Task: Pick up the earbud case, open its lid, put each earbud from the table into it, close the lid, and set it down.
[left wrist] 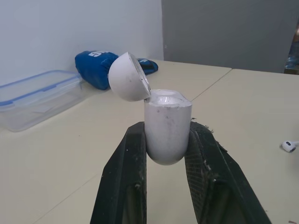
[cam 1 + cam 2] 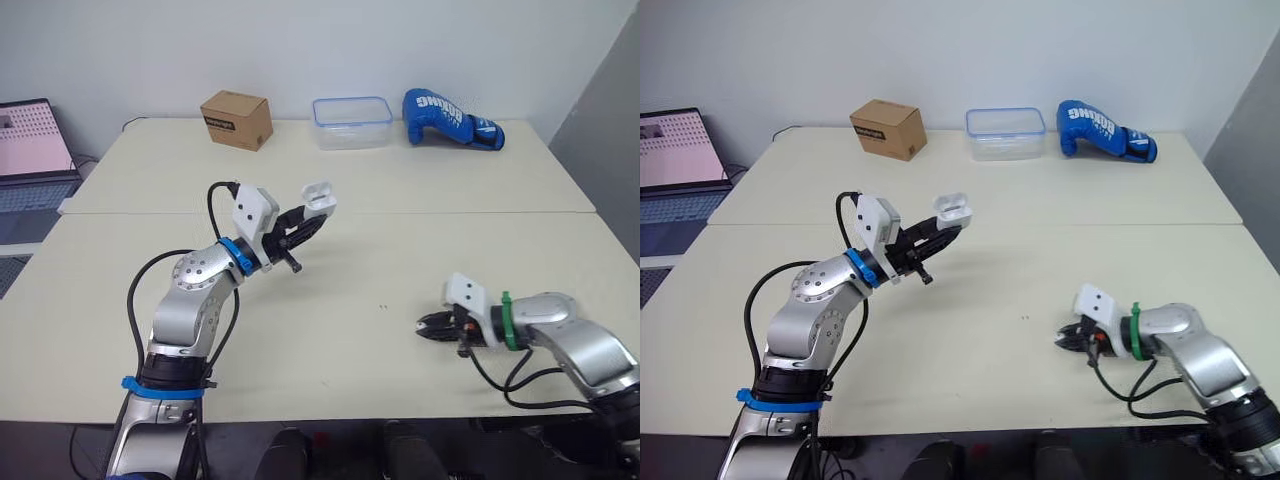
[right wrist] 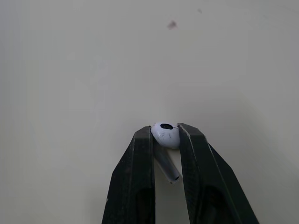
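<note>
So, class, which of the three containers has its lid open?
The earbud case in the left gripper: lid hinged back. The cardboard box and plastic tub are closed.

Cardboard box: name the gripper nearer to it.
Left. The left gripper, holding the earbud case, is raised mid-table short of the cardboard box; the right gripper, gripping an earbud, is low toward the near right edge.

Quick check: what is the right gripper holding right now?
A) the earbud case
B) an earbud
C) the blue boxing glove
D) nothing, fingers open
B. The right wrist view shows the white earbud pinched between the right gripper's two black fingers, close above the table. The earbud case, with its lid open, is in the left gripper.
</note>
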`<action>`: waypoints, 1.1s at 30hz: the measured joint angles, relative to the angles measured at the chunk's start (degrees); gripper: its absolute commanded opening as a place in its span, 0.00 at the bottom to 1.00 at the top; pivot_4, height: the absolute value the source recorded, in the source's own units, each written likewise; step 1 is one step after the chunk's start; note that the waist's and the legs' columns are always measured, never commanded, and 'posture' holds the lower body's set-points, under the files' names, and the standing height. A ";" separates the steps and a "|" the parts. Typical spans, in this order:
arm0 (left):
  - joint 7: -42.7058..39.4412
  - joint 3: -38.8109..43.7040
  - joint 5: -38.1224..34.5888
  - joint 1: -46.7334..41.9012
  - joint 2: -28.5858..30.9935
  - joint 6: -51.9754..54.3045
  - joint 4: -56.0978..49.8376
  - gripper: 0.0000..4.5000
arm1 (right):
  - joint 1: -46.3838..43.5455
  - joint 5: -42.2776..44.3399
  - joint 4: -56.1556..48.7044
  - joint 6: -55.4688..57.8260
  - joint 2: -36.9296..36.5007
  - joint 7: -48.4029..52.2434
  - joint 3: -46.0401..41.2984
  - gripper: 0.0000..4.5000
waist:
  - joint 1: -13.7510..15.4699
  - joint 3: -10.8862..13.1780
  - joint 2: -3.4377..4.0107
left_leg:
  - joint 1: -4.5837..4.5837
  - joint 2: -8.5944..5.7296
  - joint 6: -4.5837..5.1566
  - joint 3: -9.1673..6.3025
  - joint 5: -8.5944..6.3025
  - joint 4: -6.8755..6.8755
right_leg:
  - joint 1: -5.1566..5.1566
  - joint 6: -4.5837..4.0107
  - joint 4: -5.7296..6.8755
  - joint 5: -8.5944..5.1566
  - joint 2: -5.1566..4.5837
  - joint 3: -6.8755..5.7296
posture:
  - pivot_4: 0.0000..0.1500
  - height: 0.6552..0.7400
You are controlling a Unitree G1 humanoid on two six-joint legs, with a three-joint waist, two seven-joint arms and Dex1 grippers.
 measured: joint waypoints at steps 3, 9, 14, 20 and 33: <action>0.46 -0.03 0.09 0.39 -0.43 -0.42 0.08 0.16 | 2.56 -1.28 0.61 -2.46 -7.75 3.39 -1.30 0.08 | 0.02 0.00 0.01 | 0.01 -0.07 0.00 0.01 0.00 0.00 | 0.01 0.02 -0.01 -0.01 -0.07 0.02 | 1.00 1.00; 1.71 -0.04 0.88 1.93 -1.11 -2.13 0.38 0.16 | 3.58 -11.27 15.26 -14.70 -20.82 8.05 -0.78 0.08 | -0.11 -0.01 0.01 | 0.06 -0.07 0.00 0.11 0.00 0.00 | 0.04 0.23 -0.03 -0.14 -0.09 0.05 | 1.00 1.00; 2.89 -1.06 1.23 3.55 -1.91 -2.45 0.09 0.16 | -1.63 -17.33 26.37 -23.93 -19.85 10.02 1.67 0.08 | -0.37 -0.01 -0.01 | 0.23 -0.02 0.00 0.13 0.00 -0.01 | 0.20 0.23 -0.03 -0.13 -0.07 0.06 | 1.00 1.00; 3.96 -1.09 1.23 6.06 -1.65 -2.25 -1.78 0.16 | -3.15 -19.30 31.90 -25.95 -18.91 10.42 1.45 0.52 | 0.09 -0.10 -0.17 | 0.28 -0.11 -0.01 0.06 -0.01 0.01 | 0.31 0.20 -0.07 -0.11 -0.14 0.05 | 1.00 1.00; 5.17 -1.08 1.06 7.26 -1.51 -0.09 -4.62 0.16 | -3.69 -22.39 35.20 -28.30 -18.66 12.89 1.54 0.52 | 1.34 -0.26 -0.43 | 0.27 -0.36 -0.02 0.06 -0.01 0.01 | 0.37 0.19 -0.10 -0.10 -0.46 0.01 | 1.00 1.00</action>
